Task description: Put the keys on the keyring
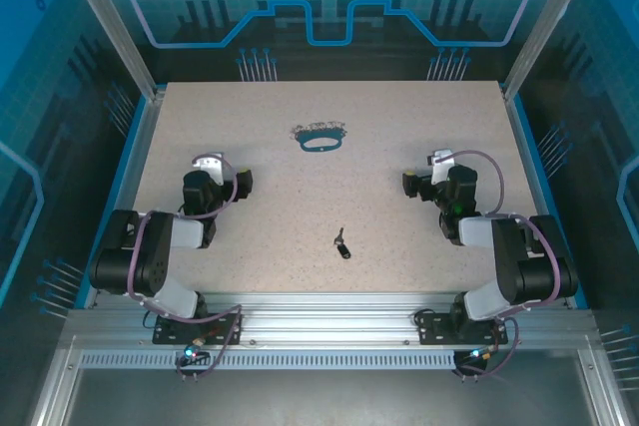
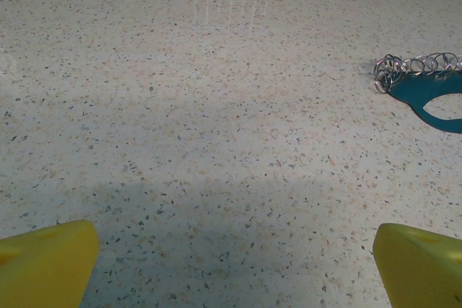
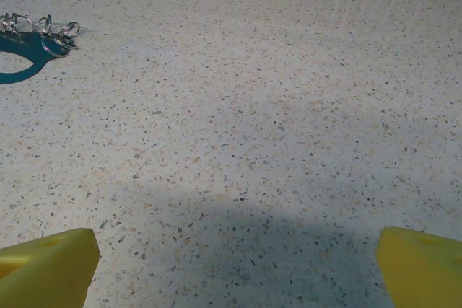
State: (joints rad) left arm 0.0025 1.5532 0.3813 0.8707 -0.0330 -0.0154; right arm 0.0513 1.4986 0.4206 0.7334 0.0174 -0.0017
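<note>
Currently the left gripper (image 2: 234, 268) and right gripper (image 3: 234, 268) are spread wide, empty; the tiny black-headed key (image 1: 342, 244) between them, lying flat, may be pushed aside instead of being pinched.

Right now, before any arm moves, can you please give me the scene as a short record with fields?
key: lies on the table, near the front, between the two arms, apart from the keyring
keyring: lies flat toward the far side, with silvery rings along its far edge
left hand: open, holds nothing, over bare table
right hand: open, holds nothing, over bare table
task state: key not yet on the keyring
</note>
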